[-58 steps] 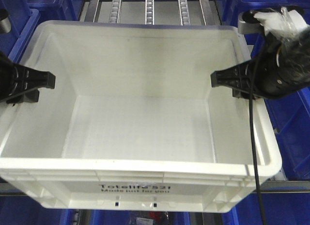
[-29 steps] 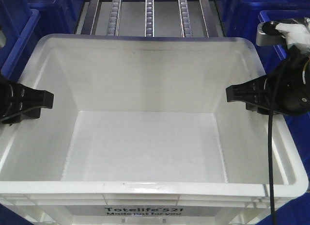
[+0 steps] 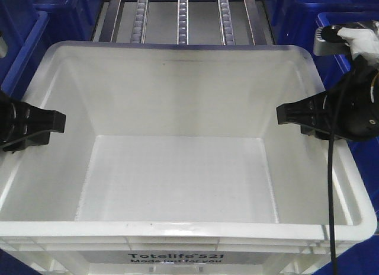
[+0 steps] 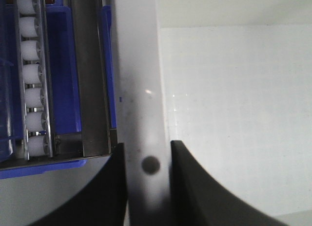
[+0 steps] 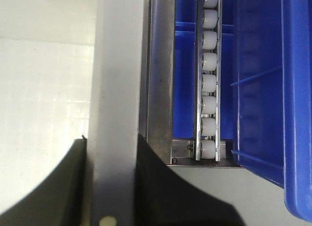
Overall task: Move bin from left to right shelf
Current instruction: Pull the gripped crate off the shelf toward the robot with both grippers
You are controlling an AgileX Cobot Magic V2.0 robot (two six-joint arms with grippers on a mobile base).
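— So, where does the white tote sit?
— It fills most of the front view, open top up, with its "Totelife 521" print at the bottom edge. Steel roller tracks run above its far rim, and dark blue bins show at both upper corners.
— And the grippers?
— The left gripper is on the tote's wall at mid-left of the frame. The right gripper is on the opposite wall at mid-right, and a black cable hangs from it across the rim.
— Clamped or loose?
— Clamped. In the left wrist view two dark fingers pinch the rim, one outside and one inside. The right wrist view shows its fingers doing the same.
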